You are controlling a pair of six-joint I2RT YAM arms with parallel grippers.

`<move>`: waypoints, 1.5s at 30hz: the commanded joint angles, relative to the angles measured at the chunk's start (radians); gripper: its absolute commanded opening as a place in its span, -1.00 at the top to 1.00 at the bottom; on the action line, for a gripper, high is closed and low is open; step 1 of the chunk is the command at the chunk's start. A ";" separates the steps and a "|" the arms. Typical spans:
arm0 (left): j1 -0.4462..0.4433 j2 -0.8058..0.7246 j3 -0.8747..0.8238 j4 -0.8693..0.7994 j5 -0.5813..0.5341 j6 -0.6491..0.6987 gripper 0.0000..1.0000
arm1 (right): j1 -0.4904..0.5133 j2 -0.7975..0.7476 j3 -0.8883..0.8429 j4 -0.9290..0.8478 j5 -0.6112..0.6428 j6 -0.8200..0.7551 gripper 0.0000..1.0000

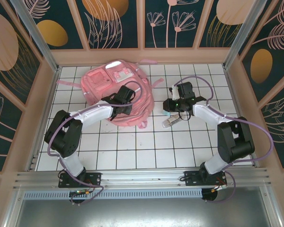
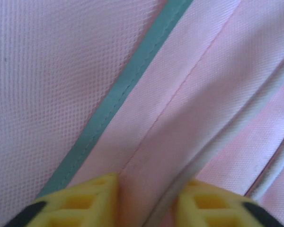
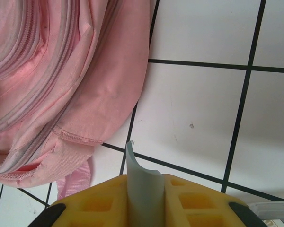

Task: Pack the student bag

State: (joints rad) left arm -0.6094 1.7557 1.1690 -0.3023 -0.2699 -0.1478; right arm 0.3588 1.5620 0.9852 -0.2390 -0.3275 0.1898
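The bag (image 1: 114, 87) lies far left-centre on the desk (image 1: 146, 151). The left pincer (image 2: 146, 201), narrow, pinches its fabric; the right pincer (image 3: 146, 194) clamps a grey strip (image 3: 141, 172) beside it. Likely opening the bag: next, lift that fold so the mouth gapes.

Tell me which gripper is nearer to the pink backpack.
Left. The left gripper is on the backpack, its fingers pinching a fold of the fabric. The right gripper hangs beside the backpack's edge over the white tiles, apart from it, holding a grey piece.
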 commanded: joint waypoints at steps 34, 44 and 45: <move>0.037 -0.061 0.225 -0.025 0.074 -0.107 1.00 | 0.254 0.456 0.325 0.782 -0.060 0.731 0.13; 0.061 -0.090 0.197 0.005 0.115 -0.140 1.00 | 0.210 0.308 0.185 0.736 -0.008 0.677 -0.24; 0.062 -0.090 0.199 0.006 0.123 -0.141 1.00 | 0.210 0.296 0.187 0.715 -0.001 0.659 -0.29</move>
State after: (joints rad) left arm -0.5606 1.6989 1.3647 -0.3679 -0.1658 -0.2611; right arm 0.5831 1.9373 1.1767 0.4976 -0.3824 0.8967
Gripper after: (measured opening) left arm 0.063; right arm 0.631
